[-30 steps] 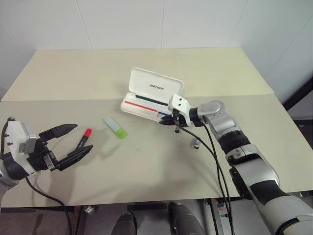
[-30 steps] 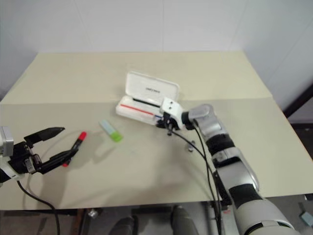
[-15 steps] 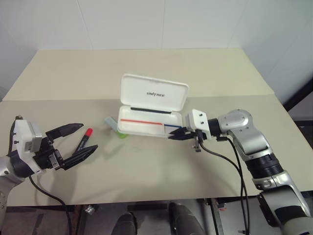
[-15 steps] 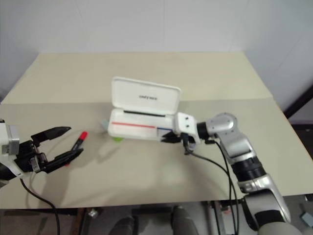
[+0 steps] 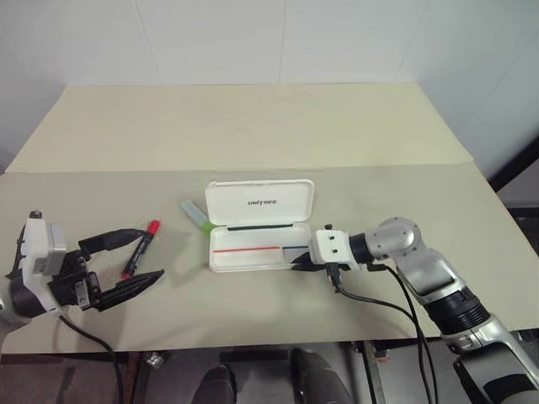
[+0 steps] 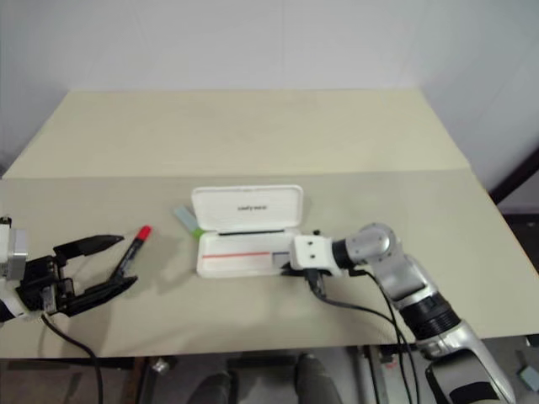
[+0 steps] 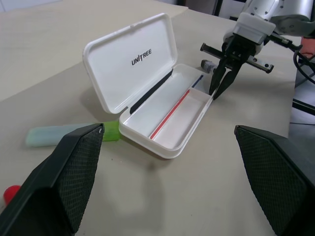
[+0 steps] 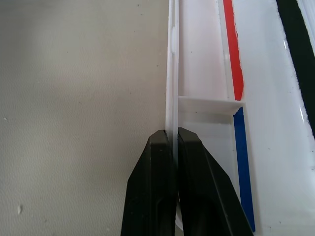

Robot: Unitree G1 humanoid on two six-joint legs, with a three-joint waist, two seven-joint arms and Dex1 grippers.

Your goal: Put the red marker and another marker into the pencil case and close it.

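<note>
Firmly clamped, the right gripper pinches the front wall of the pencil case, one black finger outside the thin white rim and the other inside the tray, at the end where the blue stripe runs. The case lies open near the table's middle, its lid standing up at the 12 o'clock side and its tray bare of pens. Just off the lid's corner, at about 10 o'clock from the case, lies the other marker, pale mint with a lime-green cap, close against the case. Farther out at 9 o'clock the red marker rests on the table, red cap pointing away from the robot. The left gripper hangs at 8 o'clock with its jaws spread wide and holding nothing, its fingertips above the table with the red marker outside them.

With the case pinned by one thin wall, the step in hand appears to be setting it in place before the left arm collects the red marker. Doing that well likely means keeping the right grip steady and low, so the light tray doesn't tip, then letting go and bringing the left jaws down square across the barrel's middle rather than the cap. The slim barrel may roll, so a centred, gentle close seems wise. The lid should stay upright until both markers are inside.
</note>
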